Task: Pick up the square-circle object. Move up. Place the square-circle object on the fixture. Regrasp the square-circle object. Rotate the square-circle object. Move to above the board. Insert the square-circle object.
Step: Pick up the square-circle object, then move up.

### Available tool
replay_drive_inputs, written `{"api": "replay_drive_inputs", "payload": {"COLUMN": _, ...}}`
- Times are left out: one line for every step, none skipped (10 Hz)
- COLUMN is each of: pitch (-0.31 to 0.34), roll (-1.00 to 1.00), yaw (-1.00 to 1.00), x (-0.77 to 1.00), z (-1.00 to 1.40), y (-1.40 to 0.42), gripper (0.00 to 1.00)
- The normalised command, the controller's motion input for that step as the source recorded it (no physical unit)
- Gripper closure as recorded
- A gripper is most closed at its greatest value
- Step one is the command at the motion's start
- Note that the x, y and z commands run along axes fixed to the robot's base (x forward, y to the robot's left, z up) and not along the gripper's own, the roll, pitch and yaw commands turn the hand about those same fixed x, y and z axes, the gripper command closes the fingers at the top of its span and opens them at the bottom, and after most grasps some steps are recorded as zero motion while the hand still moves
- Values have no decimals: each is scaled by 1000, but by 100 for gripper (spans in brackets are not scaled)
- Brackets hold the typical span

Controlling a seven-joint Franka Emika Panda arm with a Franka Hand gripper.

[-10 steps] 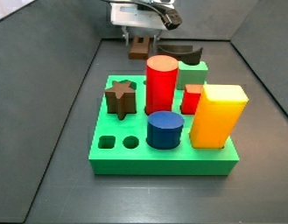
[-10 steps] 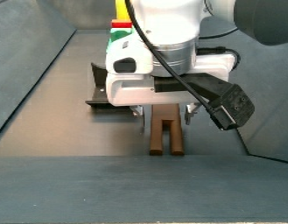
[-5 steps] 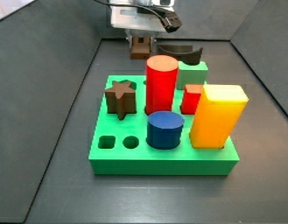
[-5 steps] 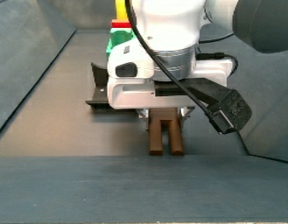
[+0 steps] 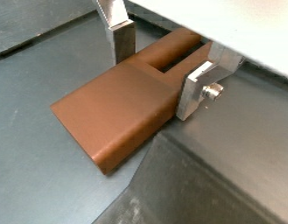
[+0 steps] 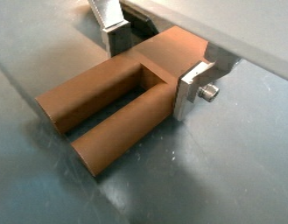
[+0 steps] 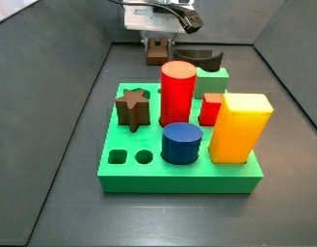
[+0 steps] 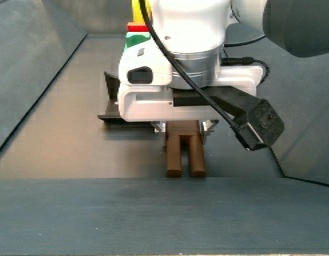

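The gripper (image 6: 149,54) is clamped on the square-circle object (image 6: 120,96), its two flat silver fingers (image 6: 193,83) pressed against opposite sides of the brown block near its solid end, as both wrist views show. In a wrist view the piece's two prongs run out away from the fingers with a slot between them, and the block lies close over the dark grey floor; whether it touches the floor cannot be told from there. Another wrist view shows the broad flat face of the square-circle object (image 5: 122,109) sticking out beyond the fingers (image 5: 200,87), with the dark curved fixture on the grey floor beside it. In a side view the gripper (image 8: 188,128) hangs under the white wrist of the arm (image 8: 194,40), and the square-circle object (image 8: 188,152) lies level with its two prongs toward the camera, at or just above the floor. Behind the arm in that view stands the fixture (image 8: 113,104), mostly hidden. In a side view from the opposite end, the gripper (image 7: 158,41) sits at the far end of the workspace beyond the board (image 7: 135,174), well apart from it. The board carries a red cylinder (image 7: 177,92), a blue cylinder (image 7: 181,143), a yellow block (image 7: 239,126) and a dark brown star peg (image 7: 132,106), and two small holes at its near corner stand empty.
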Motion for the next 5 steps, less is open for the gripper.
{"api": "replay_drive_inputs", "payload": {"pitch": 0, "roll": 0, "yaw": 0, "x": 0, "z": 0, "y": 0, "gripper": 100}}
{"api": "replay_drive_inputs", "payload": {"pitch": 0, "roll": 0, "yaw": 0, "x": 0, "z": 0, "y": 0, "gripper": 100}}
{"api": "replay_drive_inputs", "payload": {"pitch": 0, "roll": 0, "yaw": 0, "x": 0, "z": 0, "y": 0, "gripper": 100}}
{"api": "replay_drive_inputs", "payload": {"pitch": 0, "roll": 0, "yaw": 0, "x": 0, "z": 833, "y": 0, "gripper": 100}}
{"api": "replay_drive_inputs", "payload": {"pitch": 37, "roll": -15, "yaw": 8, "x": -65, "z": 748, "y": -18, "gripper": 100}}
